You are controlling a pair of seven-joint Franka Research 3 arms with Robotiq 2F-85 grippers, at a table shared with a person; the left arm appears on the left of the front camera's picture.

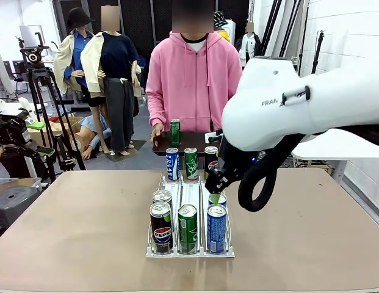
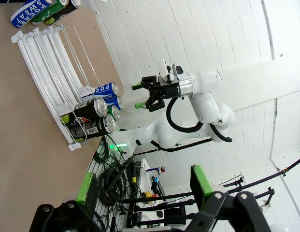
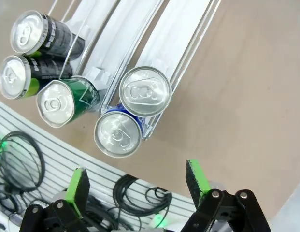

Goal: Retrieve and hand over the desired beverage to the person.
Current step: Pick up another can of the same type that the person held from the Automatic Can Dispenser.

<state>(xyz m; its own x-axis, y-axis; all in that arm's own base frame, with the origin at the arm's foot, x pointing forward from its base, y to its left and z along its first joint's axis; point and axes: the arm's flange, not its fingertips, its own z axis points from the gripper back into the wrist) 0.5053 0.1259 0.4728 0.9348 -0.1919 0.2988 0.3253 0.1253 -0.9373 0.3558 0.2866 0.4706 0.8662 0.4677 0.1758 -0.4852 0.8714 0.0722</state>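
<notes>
White brick wall (image 1: 354, 24) right; camera tripod (image 1: 35, 76) left; grey floor (image 1: 97, 163) beyond.

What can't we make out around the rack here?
Front view: second can in right lane, mostly behind the front blue can; label unreadable.
Left wrist view: far cans cut by top edge.
Right wrist view: front blue can seen top-down; brand hidden.

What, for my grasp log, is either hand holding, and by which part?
Nothing. The right hand hangs open above the blue cans; the left hand is open and empty.
</notes>
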